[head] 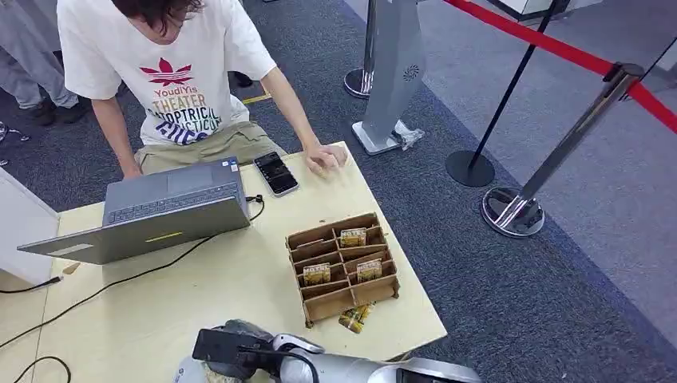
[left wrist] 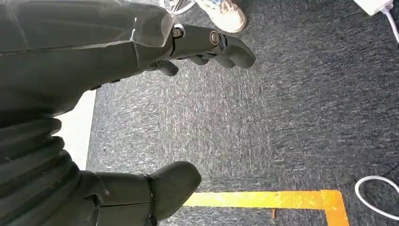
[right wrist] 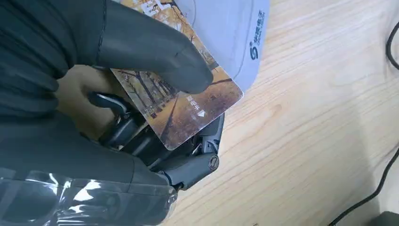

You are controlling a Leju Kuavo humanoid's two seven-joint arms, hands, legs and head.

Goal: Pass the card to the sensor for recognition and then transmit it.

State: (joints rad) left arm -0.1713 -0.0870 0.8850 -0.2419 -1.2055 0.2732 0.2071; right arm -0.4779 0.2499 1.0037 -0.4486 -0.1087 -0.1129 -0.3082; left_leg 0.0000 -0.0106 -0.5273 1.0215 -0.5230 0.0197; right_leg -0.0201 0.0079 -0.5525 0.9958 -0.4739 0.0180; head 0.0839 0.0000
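Observation:
My right hand (right wrist: 117,136) pinches a card (right wrist: 188,110) printed with autumn trees, thumb on top and fingers beneath. The card lies partly over the light grey sensor (right wrist: 233,33) on the wooden table (right wrist: 310,141). In the head view this right hand (head: 239,349) is at the table's near edge, left of a wooden divided box (head: 345,267) that holds more cards. Another card (head: 354,317) lies on the table in front of that box. My left hand (left wrist: 141,117) hangs over dark carpet, thumb and fingers apart, holding nothing.
An open laptop (head: 160,211) and a phone (head: 276,173) lie at the table's far side, with cables trailing left. A person in a white T-shirt (head: 172,72) sits behind, one hand (head: 325,157) on the table. Stanchions with red tape (head: 559,152) stand on the carpet to the right.

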